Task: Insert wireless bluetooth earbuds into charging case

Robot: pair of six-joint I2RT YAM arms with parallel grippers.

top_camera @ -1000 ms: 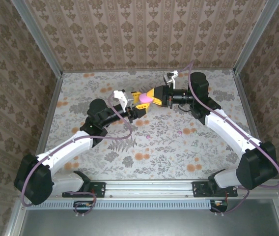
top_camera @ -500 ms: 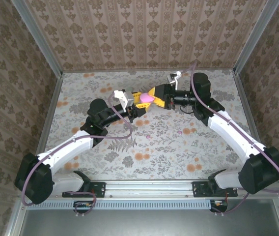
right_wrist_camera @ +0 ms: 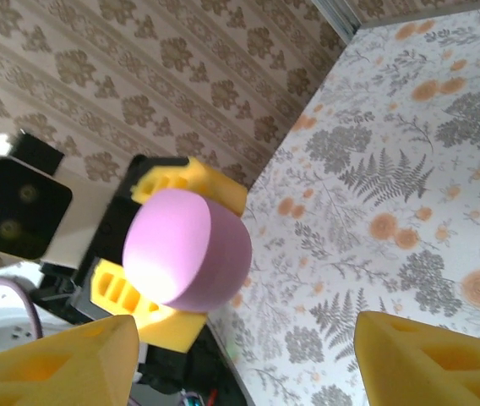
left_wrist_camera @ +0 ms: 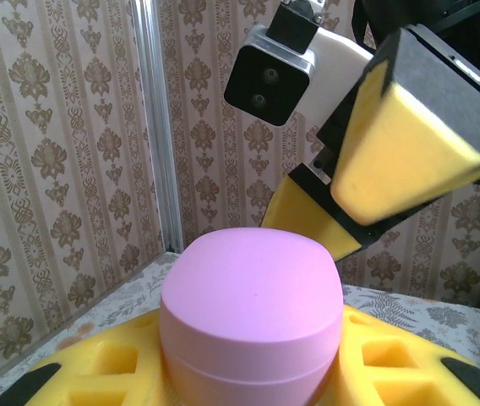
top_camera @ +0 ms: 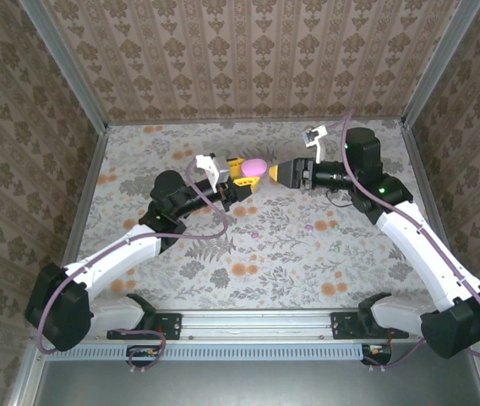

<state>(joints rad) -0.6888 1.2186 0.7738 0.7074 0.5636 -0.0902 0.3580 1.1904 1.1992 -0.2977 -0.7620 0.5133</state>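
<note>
Pink case [top_camera: 254, 166], lid shut, sits clamped in the left gripper [top_camera: 245, 176], held up off the flowery table [top_camera: 139, 161] in the overhead view. The right gripper [top_camera: 275, 173] is just beside it on the right side of the shot, tips pointing straight at it with a small gap, not touching as far as I can tell. Two tiny purple earbuds lie loose on the table nearer the arm bases, well apart from both grippers: one [top_camera: 257, 234] more on the left arm's side, the other [top_camera: 307, 227] more on the right arm's. They're too small to make out which way they point.

Left wrist cam: the case [left_wrist_camera: 253, 321] sits upright between that gripper's yellow pads [left_wrist_camera: 375, 359], and you can see the seam running flat around it near the bottom. The right gripper looms up behind it, fingers spread.

Right wrist cam: its own fingers [right_wrist_camera: 54, 364] are wide apart with nothing between them. The case [right_wrist_camera: 185, 249] is dead ahead but off to the left of centre, domed top facing the camera.

My guess is the free right gripper needs to line up and get that lid open before any earbud goes in.
</note>
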